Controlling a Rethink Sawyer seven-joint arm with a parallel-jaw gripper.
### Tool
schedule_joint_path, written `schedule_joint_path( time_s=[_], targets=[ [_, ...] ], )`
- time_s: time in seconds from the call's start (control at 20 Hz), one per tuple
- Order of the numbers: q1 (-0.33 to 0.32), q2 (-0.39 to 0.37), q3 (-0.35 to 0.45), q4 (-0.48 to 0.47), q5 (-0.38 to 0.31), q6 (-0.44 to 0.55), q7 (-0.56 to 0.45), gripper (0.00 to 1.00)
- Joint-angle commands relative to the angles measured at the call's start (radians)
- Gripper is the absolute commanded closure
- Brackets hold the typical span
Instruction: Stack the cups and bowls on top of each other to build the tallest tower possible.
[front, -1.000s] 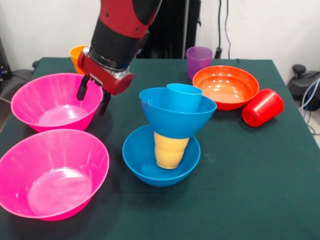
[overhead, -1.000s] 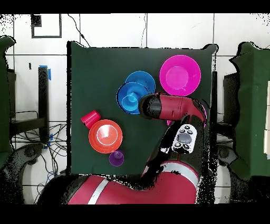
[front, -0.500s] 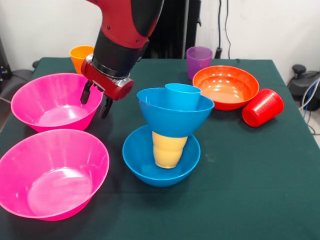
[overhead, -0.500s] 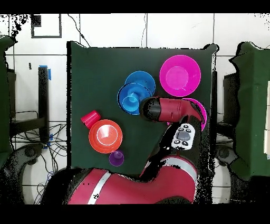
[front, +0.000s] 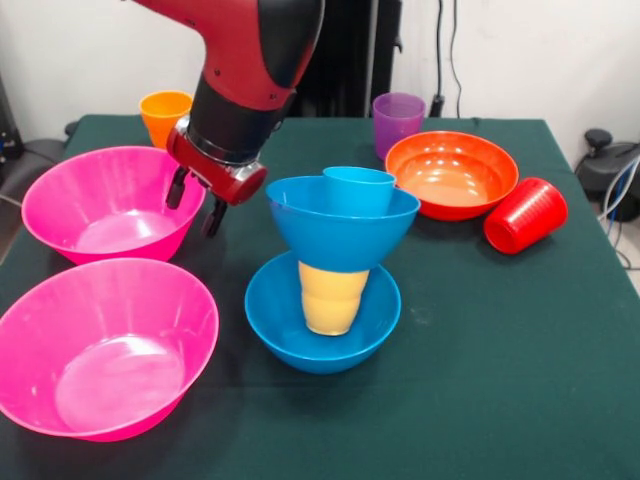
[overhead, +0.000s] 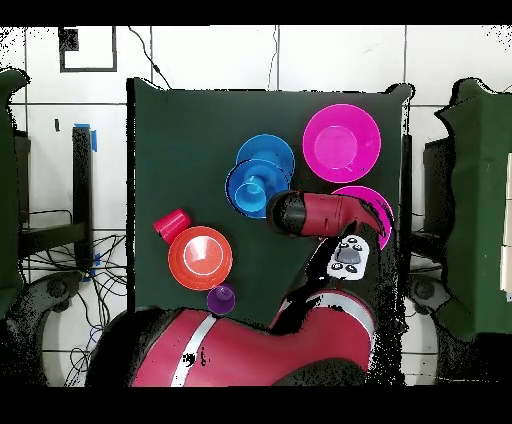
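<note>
- The tower at frame centre now stands straighter than a second ago, when its upper blue bowl leaned toward the right; that bowl has shifted slightly left and sits more level on the yellow cup.
- The gripper, left of the tower in the front view, has come down a little and edged right since then; its two dark fingers hang apart, holding nothing, over the right rim of the far pink bowl.
- The lower blue bowl holds the upright yellow cup; the upper blue bowl holds the light blue cup, set toward its back edge.
- The near pink bowl at lower left and the orange-red bowl at upper right hold nothing.
- The red cup lies on its side just right of the orange-red bowl; the purple cup stands upright behind it.
- The orange cup at upper left is partly hidden by the arm.
- In the overhead view the arm covers most of one pink bowl; the gripper itself cannot be made out there.
</note>
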Motion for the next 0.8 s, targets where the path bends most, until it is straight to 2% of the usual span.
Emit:
schedule_joint_path(
  time_s=[0.05, 0.55, 0.6, 0.8],
  targets=[
    [-0.04, 0.074, 0.124, 0.007, -0.061, -0.104, -0.01, 0.0],
    [-0.045, 0.091, 0.116, -0.017, -0.068, -0.106, -0.028, 0.0],
    [-0.047, 0.09, 0.119, -0.017, -0.066, -0.103, -0.031, 1.0],
    [-0.047, 0.088, 0.121, -0.014, -0.066, -0.094, -0.036, 1.0]
  ],
)
